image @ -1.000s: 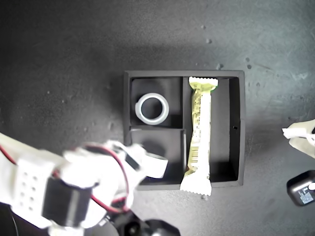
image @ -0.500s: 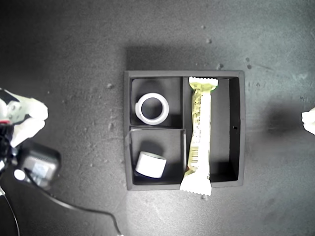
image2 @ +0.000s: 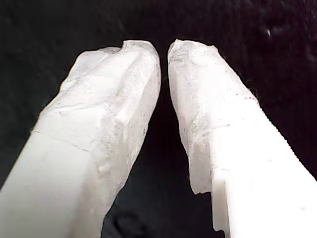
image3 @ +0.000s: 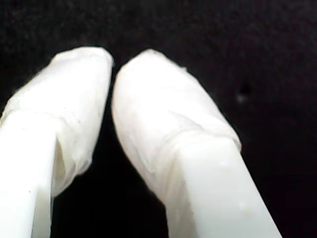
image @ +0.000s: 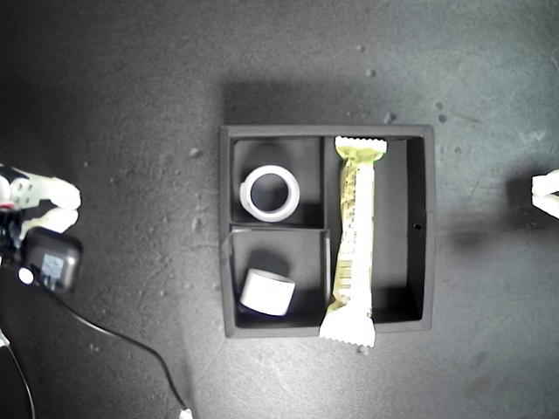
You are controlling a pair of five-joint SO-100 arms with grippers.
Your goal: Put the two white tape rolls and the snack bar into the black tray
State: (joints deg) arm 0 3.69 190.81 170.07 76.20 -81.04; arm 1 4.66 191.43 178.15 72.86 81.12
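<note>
The black tray [image: 327,131] sits mid-mat in the exterior view. The wider white tape roll [image: 270,193] lies flat in its upper small compartment. The smaller roll [image: 267,291] rests tilted in the lower small compartment. The snack bar [image: 355,240] lies along the long compartment, its lower crimped end over the tray wall. My first gripper [image2: 164,52] is shut over bare mat with nothing in it. So is my second gripper [image3: 113,60]. One arm's gripper [image: 68,208] shows at the exterior view's left edge, another [image: 546,194] at its right edge; which is which cannot be told.
A black wrist camera [image: 51,262] with a trailing cable [image: 131,345] hangs by the arm at the exterior view's left edge. Dark speckled mat [image: 131,105] surrounds the tray on all sides.
The arm that hung over the lower small compartment has pulled back to the exterior view's left edge, leaving the smaller roll in there. The other arm has slid further off the right edge.
</note>
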